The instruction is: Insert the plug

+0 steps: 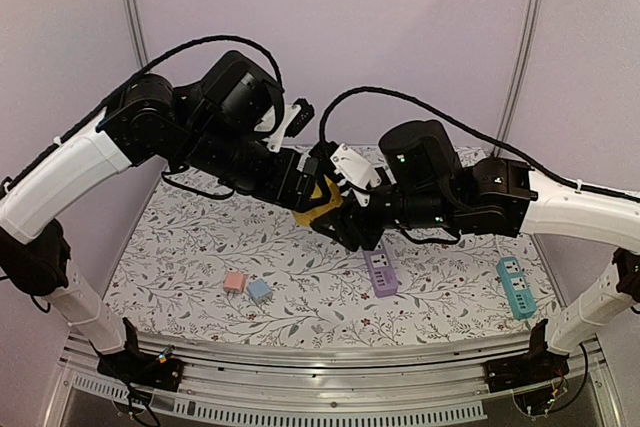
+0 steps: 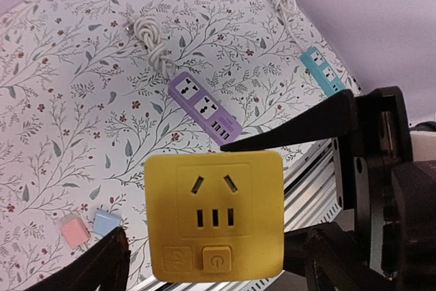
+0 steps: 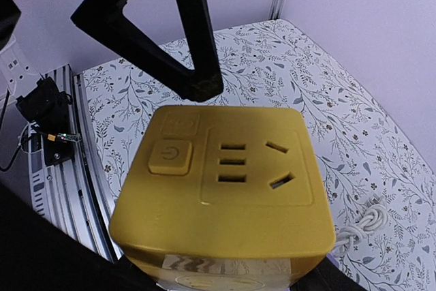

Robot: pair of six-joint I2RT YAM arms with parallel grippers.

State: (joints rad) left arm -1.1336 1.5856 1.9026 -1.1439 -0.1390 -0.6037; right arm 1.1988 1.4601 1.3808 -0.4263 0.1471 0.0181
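The cube [image 3: 225, 182] hung in mid-air over the middle of the table [image 1: 180, 247], its socket face turned toward both wrist cameras and any prongs on its back hidden. The right gripper [image 1: 348, 225] was clamped on it, apparently offering it for a handover. The left gripper [image 2: 216, 253] straddled it with jaws wide, a gap on either side, not yet gripping. The purple strip [image 1: 381, 272], the likely receiver, lay on the table nearby. The teal strip [image 1: 515, 287] lay well to the right.

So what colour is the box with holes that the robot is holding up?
Yellow. The socket cube shows best in the right wrist view.
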